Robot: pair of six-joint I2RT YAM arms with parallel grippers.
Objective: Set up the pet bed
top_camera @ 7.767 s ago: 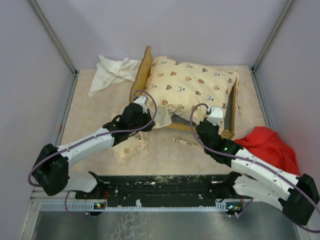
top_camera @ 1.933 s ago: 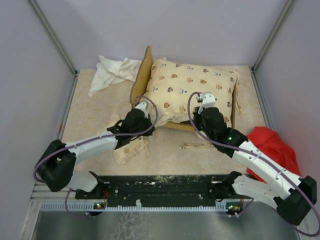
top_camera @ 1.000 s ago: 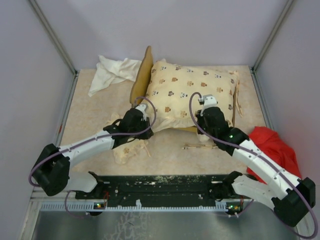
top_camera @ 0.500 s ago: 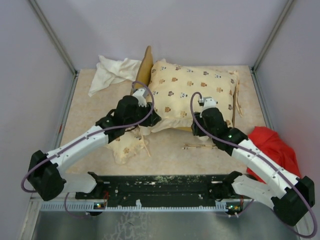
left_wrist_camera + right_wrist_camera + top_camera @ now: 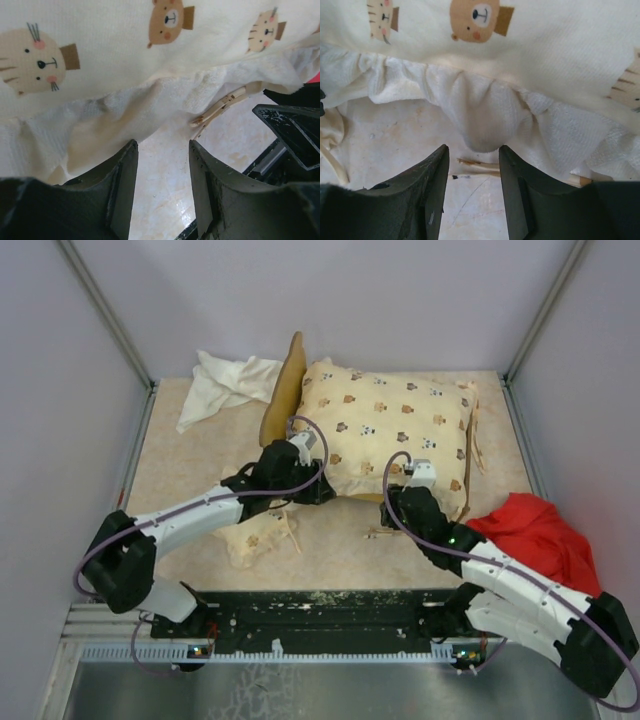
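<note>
The left end effector (image 5: 162, 145) stands partway open and empty, its two dark fingers (image 5: 122, 185) framing bare counter (image 5: 180, 470), with the frilled hem of the cushion (image 5: 390, 420) just above their tips. The right end effector (image 5: 472, 148) is likewise parted and grips nothing; a fold of towelling frill droops to the level of its fingertips. The single plump, cream, animal-print cushion lies on the one light wooden bed frame (image 5: 285, 390) at the far middle of the counter, wavy headboard upright at its left. One matching small pillow (image 5: 255, 538) lies apart on the near counter. Two crumpled cloths flank them: a white cloth (image 5: 225, 385) and a red cloth (image 5: 530, 535). Two thin wooden sticks lie by the right arm.
</note>
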